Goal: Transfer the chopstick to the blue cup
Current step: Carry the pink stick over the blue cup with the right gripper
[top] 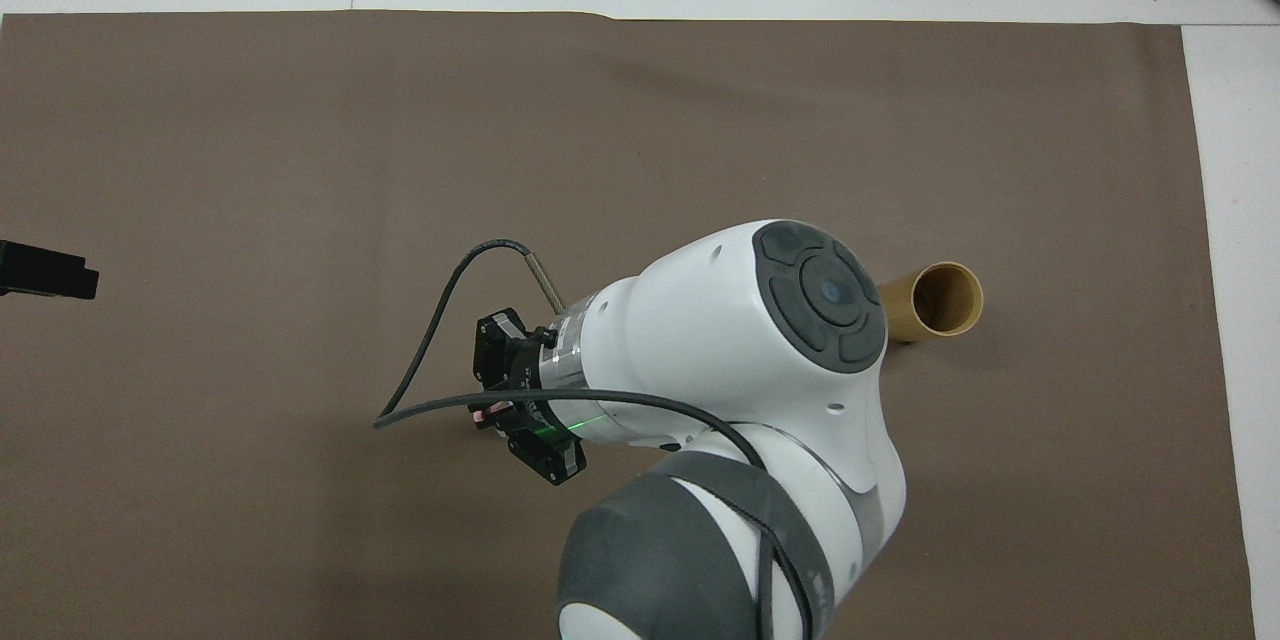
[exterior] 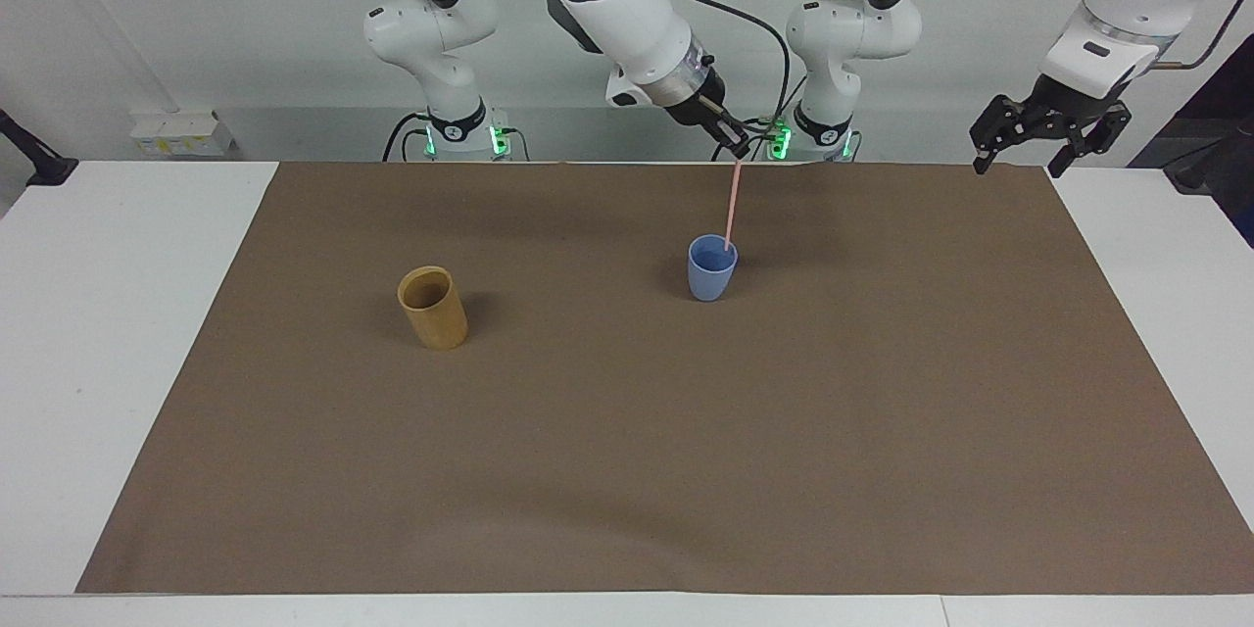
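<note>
Right end effector (exterior: 740, 149) clamped on top of chopstick (exterior: 731, 201), tip just inside blue cup (exterior: 711, 267) rim. Best to lower straight, then release gently. Left end effector (exterior: 1044, 135) parked wide open, empty, over the counter's edge.

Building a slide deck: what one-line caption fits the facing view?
Right gripper lowers the chopstick into the blue cup; left gripper waits open.
</note>
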